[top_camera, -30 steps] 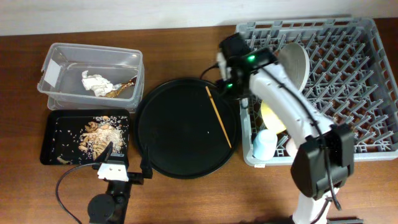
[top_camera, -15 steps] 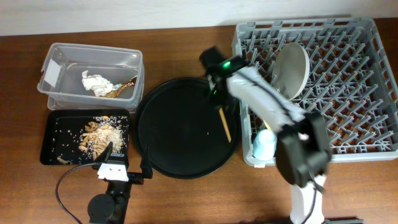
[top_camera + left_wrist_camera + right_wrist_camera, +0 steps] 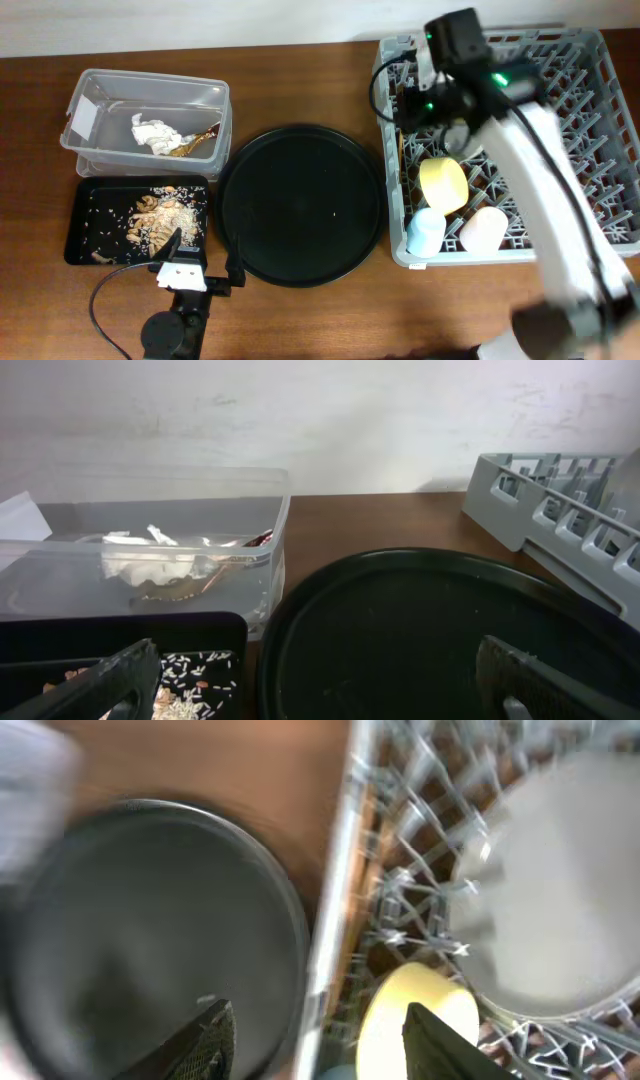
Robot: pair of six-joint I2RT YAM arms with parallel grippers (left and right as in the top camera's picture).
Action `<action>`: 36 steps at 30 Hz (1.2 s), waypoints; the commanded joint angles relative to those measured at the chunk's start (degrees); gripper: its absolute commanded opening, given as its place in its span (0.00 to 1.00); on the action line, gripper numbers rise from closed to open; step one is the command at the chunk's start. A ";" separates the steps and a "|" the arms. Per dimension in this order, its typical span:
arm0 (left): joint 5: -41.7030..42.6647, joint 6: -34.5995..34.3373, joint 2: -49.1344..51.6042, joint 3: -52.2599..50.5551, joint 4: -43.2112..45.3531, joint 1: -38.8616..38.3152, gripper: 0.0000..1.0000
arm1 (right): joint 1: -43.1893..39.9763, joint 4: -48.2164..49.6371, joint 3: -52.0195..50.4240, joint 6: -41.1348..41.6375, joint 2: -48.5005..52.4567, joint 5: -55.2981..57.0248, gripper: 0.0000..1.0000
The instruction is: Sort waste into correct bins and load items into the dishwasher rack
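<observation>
My right gripper is open and empty over the left side of the grey dishwasher rack. In the right wrist view it hangs above the rack wall, with the yellow bowl and grey plate beside it. The bowl, blue cup and pink cup sit in the rack. A chopstick shows in the rack, along its left wall. The clear tub holds the tissue and brown wrapper. The shallow black tray holds food leftovers. My left gripper is open and empty.
The big round black tray lies between the bins and the rack with nothing on it, and also shows in the left wrist view. The right arm hides most of the plate from overhead. A black cable loops at the front left.
The right arm reached the chopstick on the round tray, then swung back over the rack. The chopstick is gone from the tray. The left arm has not moved.
</observation>
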 commanded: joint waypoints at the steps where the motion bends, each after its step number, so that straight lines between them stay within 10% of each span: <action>1: 0.44 0.90 -0.28 -0.28 -0.13 0.00 1.00 | 8.92 -1.22 1.97 0.42 -13.00 -1.88 0.99; 12: 0.44 0.90 -0.28 -0.26 -0.13 0.00 0.99 | 13.49 -7.21 -0.92 -5.73 -36.79 8.92 0.99; 25: 0.44 0.90 -0.28 -0.26 -0.13 0.00 0.99 | -5.75 37.92 -89.94 -1.92 -95.10 3.96 0.99; 36: 0.44 0.90 -0.28 -0.28 -0.13 0.00 0.99 | -6.95 66.14 -109.13 -1.29 -97.35 3.74 0.99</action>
